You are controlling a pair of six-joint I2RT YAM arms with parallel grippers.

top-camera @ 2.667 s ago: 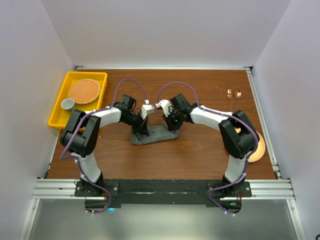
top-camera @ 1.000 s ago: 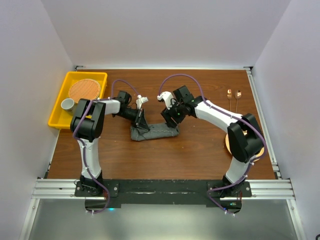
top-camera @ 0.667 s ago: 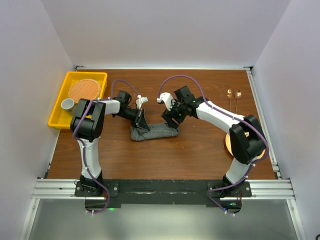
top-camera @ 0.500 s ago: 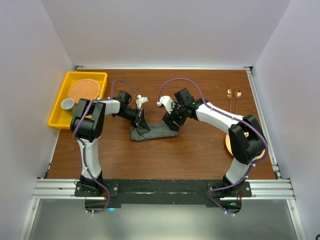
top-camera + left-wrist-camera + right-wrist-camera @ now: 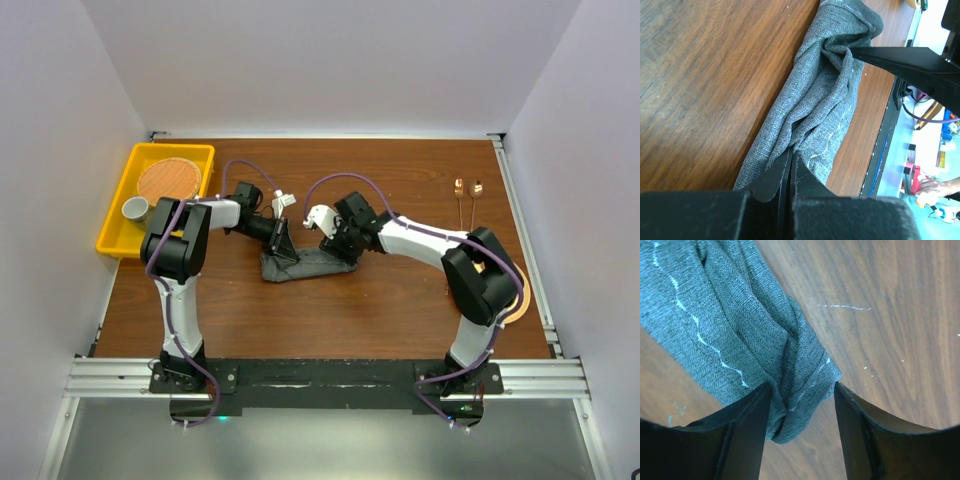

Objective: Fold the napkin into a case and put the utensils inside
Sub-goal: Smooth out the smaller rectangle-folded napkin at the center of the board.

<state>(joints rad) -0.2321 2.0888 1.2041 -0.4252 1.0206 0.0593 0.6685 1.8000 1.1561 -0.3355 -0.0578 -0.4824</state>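
left arm [image 5: 175,250], right arm [image 5: 420,238] crowd napkin [image 5: 315,266]; tray [image 5: 110,243] blocks far left (plate [image 5: 518,300] near right); front strip open.

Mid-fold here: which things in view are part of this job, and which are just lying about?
Job: napkin, bunched; utensils; left gripper pinching the napkin; right gripper straddling its other end.
Lying about: yellow tray, woven mat, small cup, round plate.

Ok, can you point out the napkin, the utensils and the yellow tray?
napkin [image 5: 305,265]: top external view, on the middle of the bunched grey cloth.
utensils [image 5: 459,187]: top external view, on the copper head of one piece.
yellow tray [image 5: 118,200]: top external view, on its left rim.
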